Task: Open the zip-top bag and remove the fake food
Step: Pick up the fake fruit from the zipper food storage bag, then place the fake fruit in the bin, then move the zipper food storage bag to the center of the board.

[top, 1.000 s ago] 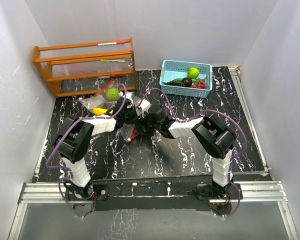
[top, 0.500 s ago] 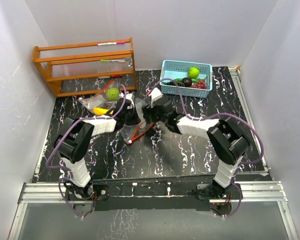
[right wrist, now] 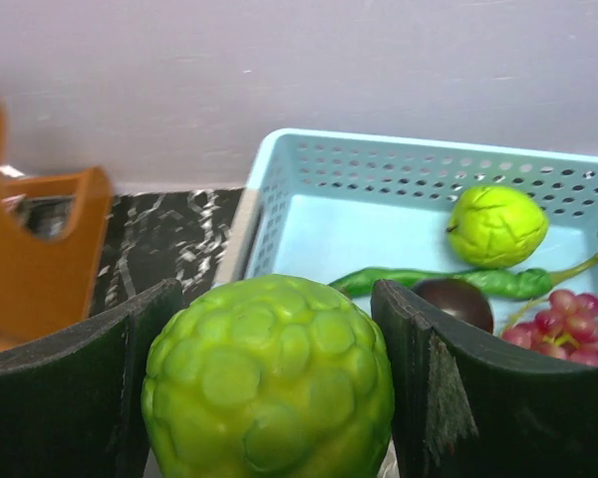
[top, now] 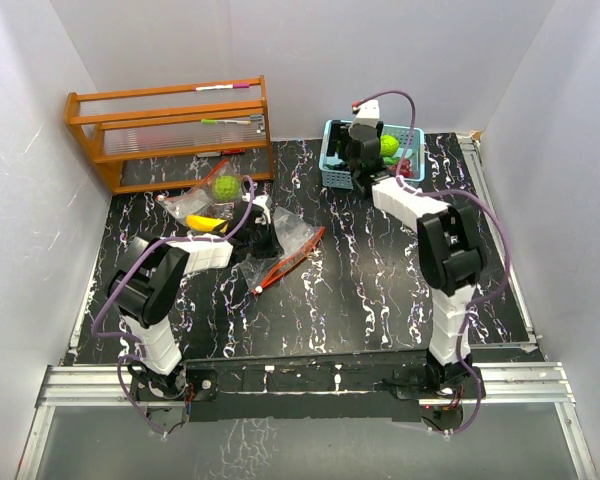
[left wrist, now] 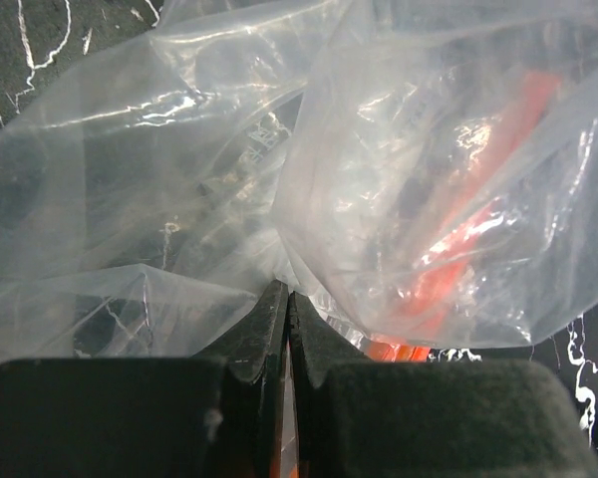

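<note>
Gone from the bag (top: 292, 233) where it worked a second ago, the right gripper (right wrist: 269, 299) now hovers at the basket's (top: 335, 128) near-left corner. Its jaws are spread wide around a bumpy green ball (right wrist: 269, 383). The left arm has not moved.

Inside the basket lie a second ball (right wrist: 496, 225), a long green vegetable (right wrist: 399, 280), a dark round piece (right wrist: 456, 302) and grapes (right wrist: 563, 324).

Well left of the basket, the bag lies on the worktop (top: 380, 290), its orange zip strip (top: 285, 265) trailing nearer the arms. Farther left, clear plastic holds a third ball (top: 225, 186) and a banana (top: 208, 221).

Only the left wrist view shows the left gripper (left wrist: 287, 299) pinched tight on a fold of bag film. Only the right wrist view shows the held ball.
</note>
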Robot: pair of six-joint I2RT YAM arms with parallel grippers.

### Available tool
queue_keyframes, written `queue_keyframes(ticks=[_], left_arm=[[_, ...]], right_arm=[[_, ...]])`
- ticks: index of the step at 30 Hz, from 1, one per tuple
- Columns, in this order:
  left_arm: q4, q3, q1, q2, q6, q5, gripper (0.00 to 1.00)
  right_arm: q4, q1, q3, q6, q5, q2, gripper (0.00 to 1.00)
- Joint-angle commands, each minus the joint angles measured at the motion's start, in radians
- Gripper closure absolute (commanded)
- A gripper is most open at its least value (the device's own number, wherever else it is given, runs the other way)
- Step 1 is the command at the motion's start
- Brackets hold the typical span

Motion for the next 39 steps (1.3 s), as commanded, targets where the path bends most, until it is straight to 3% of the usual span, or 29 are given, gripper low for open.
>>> queue_keyframes(ticks=[1,5,8,12,17,20,26,31,39], left_arm=[[-0.025,-0.014,-0.009,-0.059,0.010,0.031,1.00],[-0.036,-0.004,-0.010,-0.074,0.021,0.021,1.00],[-0.033,0.004,-0.009,-0.077,0.023,0.028,1.00],[-0.024,0.008,-0.010,-0.077,0.021,0.042,1.00],[0.004,0.006,-0.014,-0.079,0.033,0.066,1.00],[0.000,0.019,-0.015,-0.083,0.031,0.068,0.71],[-0.023,0.038,-0.015,-0.152,0.028,0.031,0.33],[-0.063,0.052,-0.007,-0.235,0.026,-0.026,0.18],[-0.013,-0.126,0.092,-0.441,-0.084,-0.167,0.16]], right_arm=[[-0.004,-0.048,0.166,-0.037,0.060,0.141,0.42],[-0.036,-0.080,0.249,-0.038,0.043,0.224,0.40],[-0.069,-0.101,0.307,-0.037,-0.003,0.268,0.32],[-0.118,-0.114,0.359,-0.063,-0.032,0.287,0.04],[-0.078,-0.111,0.260,-0.084,-0.092,0.182,0.02],[0.022,-0.098,0.078,-0.060,-0.163,0.045,0.02],[0.106,0.027,-0.198,-0.097,-0.190,-0.161,0.02],[0.111,0.147,-0.306,-0.103,-0.239,-0.213,0.02],[0.266,0.182,-0.339,0.084,-0.542,-0.101,0.02]])
